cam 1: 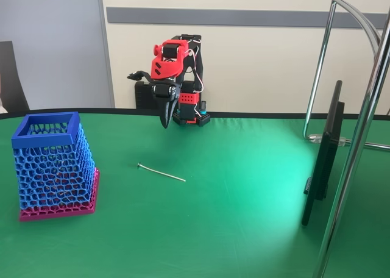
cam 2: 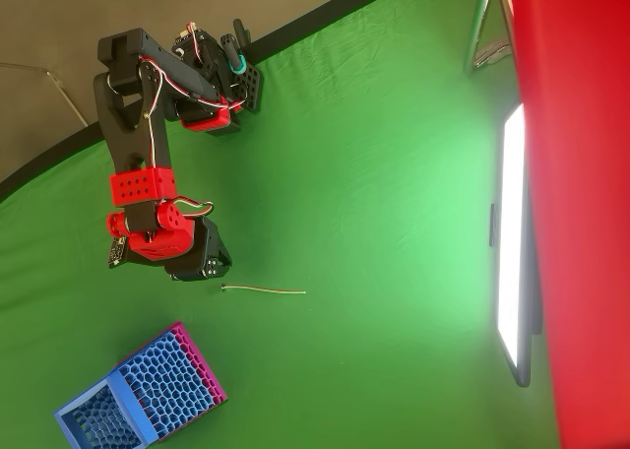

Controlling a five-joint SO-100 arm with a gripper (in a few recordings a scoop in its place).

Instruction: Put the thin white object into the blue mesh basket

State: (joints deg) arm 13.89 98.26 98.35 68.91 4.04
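the hand [cam 1: 163, 116] is hanging above the bench, pointing down with its fingers pressed together, holding nothing. the thin white object [cam 1: 161, 172] is lying flat on the green bench [cam 1: 244, 192], apart from the hand, its knob end toward the blue mesh basket [cam 1: 53, 165], which is standing upright at the left in the fixed view. a cream wall [cam 1: 256, 52] is standing behind.

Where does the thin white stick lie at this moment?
In the fixed view the thin white stick lies flat on the green table, right of the blue mesh basket and in front of the gripper, touching neither.
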